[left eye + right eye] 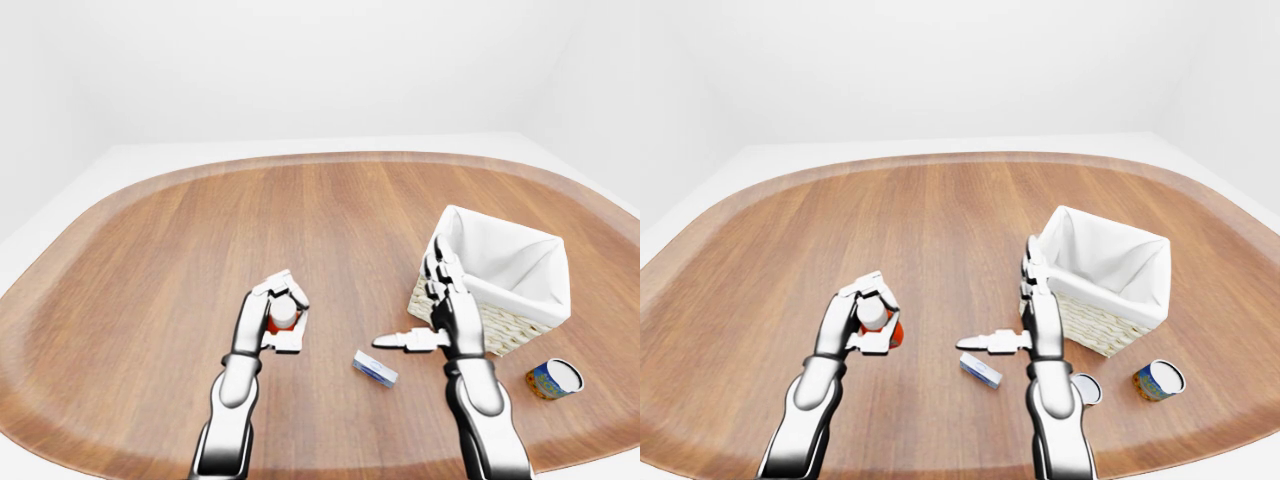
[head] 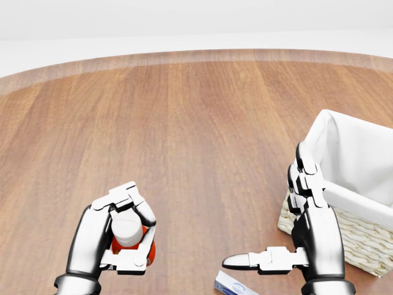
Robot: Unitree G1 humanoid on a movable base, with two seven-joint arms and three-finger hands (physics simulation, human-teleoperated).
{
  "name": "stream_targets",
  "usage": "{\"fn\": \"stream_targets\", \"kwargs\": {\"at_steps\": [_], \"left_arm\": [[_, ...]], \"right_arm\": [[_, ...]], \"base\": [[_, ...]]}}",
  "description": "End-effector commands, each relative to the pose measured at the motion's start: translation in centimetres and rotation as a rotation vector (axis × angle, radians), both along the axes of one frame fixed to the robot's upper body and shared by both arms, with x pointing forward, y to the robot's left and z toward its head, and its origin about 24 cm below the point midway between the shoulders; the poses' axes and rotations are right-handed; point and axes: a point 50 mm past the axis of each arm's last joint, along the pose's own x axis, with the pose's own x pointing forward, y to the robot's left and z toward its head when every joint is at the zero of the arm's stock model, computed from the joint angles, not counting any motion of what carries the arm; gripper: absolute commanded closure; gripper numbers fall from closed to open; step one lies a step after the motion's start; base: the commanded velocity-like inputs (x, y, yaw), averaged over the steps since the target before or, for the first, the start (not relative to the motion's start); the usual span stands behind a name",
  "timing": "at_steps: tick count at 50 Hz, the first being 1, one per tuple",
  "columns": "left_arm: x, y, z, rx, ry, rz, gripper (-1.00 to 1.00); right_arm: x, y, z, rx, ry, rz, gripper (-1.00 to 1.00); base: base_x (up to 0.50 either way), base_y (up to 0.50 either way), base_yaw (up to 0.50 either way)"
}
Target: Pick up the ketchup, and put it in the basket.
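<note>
The ketchup (image 2: 129, 236) is a red bottle with a white cap, held above the wooden table at the head view's lower left. My left hand (image 2: 126, 230) is shut on it, fingers wrapped round the cap and neck. A wicker basket (image 2: 362, 236) with a white cloth lining stands at the right edge. My right hand (image 2: 288, 246) hovers just left of the basket, open, fingers straight up and thumb pointing left, holding nothing. The bottle's lower body is mostly hidden by the fingers.
A small white and blue box (image 1: 375, 368) lies on the table between my hands. A blue and yellow can (image 1: 552, 379) stands upright in front of the basket, near its right end. Another small tin (image 1: 1085, 388) sits by my right forearm. The oval table's rim (image 1: 300, 160) curves along the top.
</note>
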Motion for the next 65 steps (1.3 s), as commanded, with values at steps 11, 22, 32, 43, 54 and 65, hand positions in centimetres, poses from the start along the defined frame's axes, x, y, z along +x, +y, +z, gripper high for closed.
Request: {"fn": "stream_targets", "kwargs": {"at_steps": [11,22,32,43,54,65], "left_arm": [[0.3,-3.8,3.0,-0.102,-0.049,-0.061,1.00],[0.0,-5.7,5.1,-0.133,-0.132,-0.117,1.00],[-0.5,-7.6,6.3,-0.145,-0.178,-0.171,1.00],[-1.6,-9.7,7.8,-0.170,-0.238,-0.227,1.00],[-3.2,-11.7,9.6,-0.215,-0.311,-0.300,1.00],[-4.1,-13.3,10.3,-0.235,-0.334,-0.348,1.00]], "right_arm": [[-0.3,0.0,0.2,0.003,-0.006,0.004,-1.00],[-0.5,-0.1,0.5,0.005,-0.012,0.002,-1.00],[-0.8,-0.3,0.8,0.012,-0.020,0.001,-1.00],[-1.2,-0.2,1.2,0.017,-0.031,0.006,-1.00],[-1.5,-0.5,1.7,0.022,-0.055,0.003,-1.00],[-1.5,-0.6,1.8,0.027,-0.059,0.007,-1.00]], "base": [[0.00,0.00,0.00],[0.00,0.00,0.00],[0.00,0.00,0.00],[0.00,0.00,0.00],[0.00,0.00,0.00],[0.00,0.00,0.00]]}}
